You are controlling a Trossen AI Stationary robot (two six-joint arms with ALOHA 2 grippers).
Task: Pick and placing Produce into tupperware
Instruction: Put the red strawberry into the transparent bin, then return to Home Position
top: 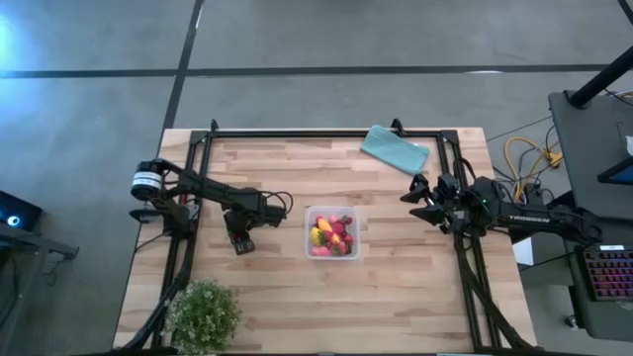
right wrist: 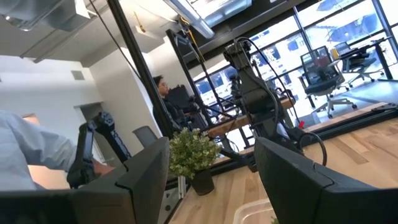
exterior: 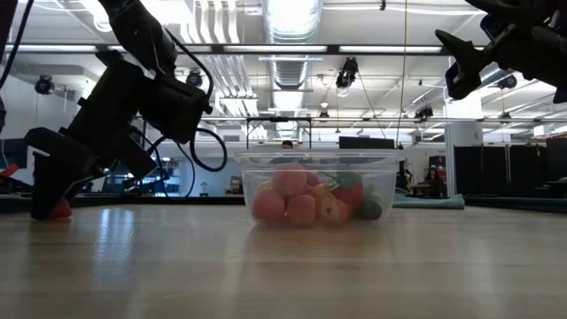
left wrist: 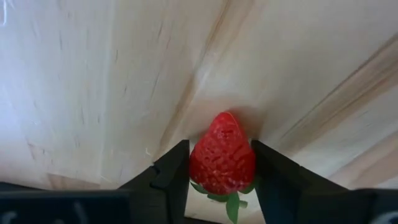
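The clear square tupperware (top: 333, 233) sits mid-table, holding several red, pink and yellow toy fruits (exterior: 306, 200). My left gripper (top: 240, 243) is down at the table, left of the box, shut on a red toy strawberry (left wrist: 222, 154), which also shows in the low view as a red strawberry (exterior: 59, 209) at the fingertips. My right gripper (top: 419, 201) hovers open, well above the table right of the box, touching nothing. My left gripper pinches the strawberry's two sides (left wrist: 194, 163) between its fingers, near the wide leafy end. The fingers (left wrist: 168, 177) come from above, slanting down. The berry's pointed tip faces away from the wrist, and its underside sits at the table top.
A folded teal cloth (top: 396, 150) lies near the far edge, right of centre. A leafy green plant (top: 204, 314) stands at the near left corner. A black frame (top: 326, 133) runs along the table's far and side edges. A person sits in the room beyond.
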